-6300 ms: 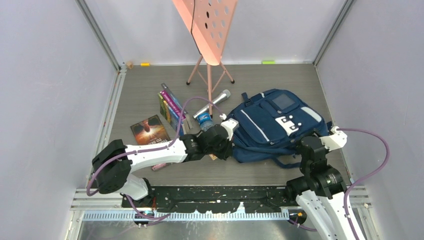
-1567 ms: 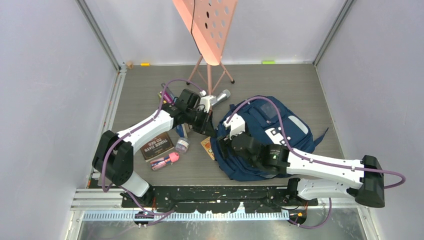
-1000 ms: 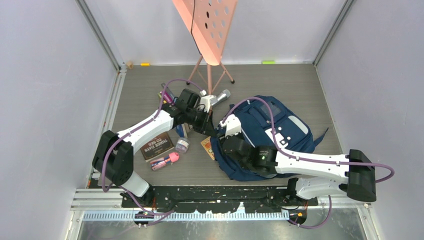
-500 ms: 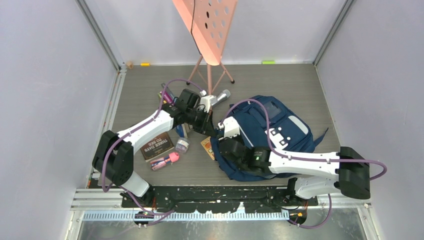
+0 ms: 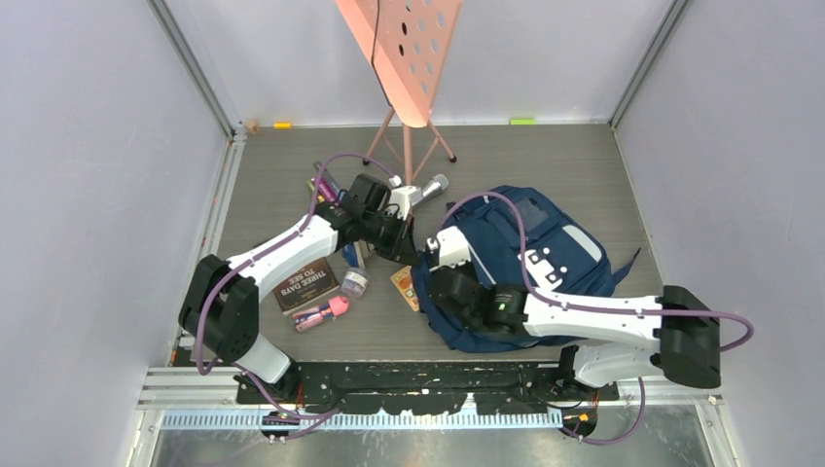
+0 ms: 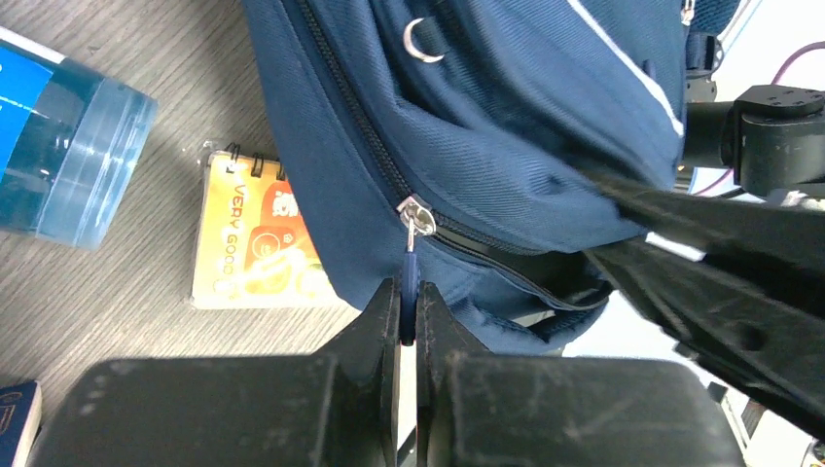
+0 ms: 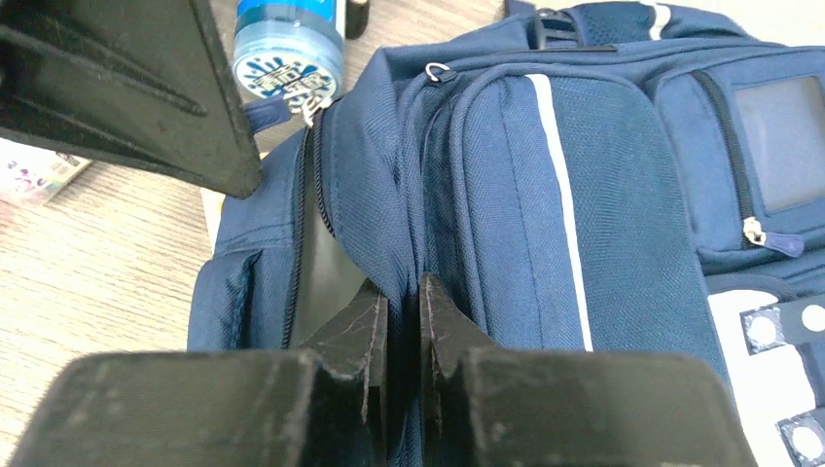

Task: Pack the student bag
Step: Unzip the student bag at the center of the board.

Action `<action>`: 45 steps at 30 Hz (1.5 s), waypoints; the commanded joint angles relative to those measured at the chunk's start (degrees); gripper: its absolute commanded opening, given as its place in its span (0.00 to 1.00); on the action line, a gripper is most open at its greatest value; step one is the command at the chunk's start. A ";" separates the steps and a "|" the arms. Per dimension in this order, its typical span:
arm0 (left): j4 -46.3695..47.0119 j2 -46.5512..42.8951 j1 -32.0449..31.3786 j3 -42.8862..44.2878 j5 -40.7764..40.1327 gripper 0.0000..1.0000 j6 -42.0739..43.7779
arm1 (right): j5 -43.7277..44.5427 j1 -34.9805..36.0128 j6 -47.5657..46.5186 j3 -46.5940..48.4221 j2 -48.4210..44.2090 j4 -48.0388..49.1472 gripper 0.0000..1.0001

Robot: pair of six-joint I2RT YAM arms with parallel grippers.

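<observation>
Nearby, the right gripper pinches a fabric fold of the student bag, lying right of centre. Leftward, the left gripper clamps its zipper pull beside a "VERY GOOD" notebook; bare floor stretches beyond, upper right.

The dark brown book lying on the counter carried white capitals on its cover, "THREE DAYS TO SEE", set in slanted lines in the top view. The small yellow and orange spiral notebook showed "VERY GOO" running along its cover beside the wire binding; the letter after that was too blurred to read. One corner of that notebook lay under the student bag. The water bottle bore a blue and white printed pattern, but no word on it was legible.
</observation>
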 commanded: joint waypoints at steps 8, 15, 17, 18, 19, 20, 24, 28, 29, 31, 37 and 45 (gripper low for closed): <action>0.39 -0.83 -1.21 5.04 -10.37 0.00 -1.15 | 14.23 -0.28 -15.43 2.73 -21.20 0.08 0.00; 5.16 3.38 -4.30 8.22 -17.25 0.00 -3.49 | 7.66 -0.28 -16.45 8.20 -27.27 -10.77 0.00; 8.21 5.25 -4.26 8.53 -18.52 0.00 -5.01 | 6.02 -0.28 -15.55 10.50 -28.61 -15.18 0.00; 9.35 6.75 -4.26 8.93 -19.32 0.00 -5.49 | 5.41 -0.28 -14.76 11.97 -29.50 -16.51 0.00; 10.61 8.04 -4.27 9.34 -19.96 0.00 -5.99 | 4.87 -0.28 -14.38 12.61 -30.00 -18.87 0.00; 12.00 9.21 -4.31 9.84 -20.05 0.00 -6.51 | 3.30 -0.28 -13.92 13.80 -31.03 -19.89 0.01; 17.78 14.45 -4.42 12.21 -18.94 0.00 -7.71 | -2.32 -0.32 -13.34 16.64 -33.55 -24.71 0.00; 21.73 18.63 -5.14 14.53 -20.15 0.00 -7.83 | -3.95 -0.28 -12.70 18.76 -34.99 -26.77 0.00; 22.48 19.59 -5.32 14.91 -20.46 0.00 -7.83 | -4.11 -0.28 -12.55 19.08 -35.33 -26.96 0.00; 23.51 21.25 -5.81 15.69 -20.79 0.00 -7.91 | -4.19 -0.28 -12.55 19.94 -35.96 -27.13 0.00; 24.43 21.97 -7.48 16.05 -21.86 0.00 -5.92 | -0.34 -0.28 -12.53 19.97 -36.69 -26.98 0.00; 27.90 11.41 -8.83 7.14 -25.45 0.60 -2.07 | 24.71 -0.32 -6.96 19.53 -33.08 -27.73 0.00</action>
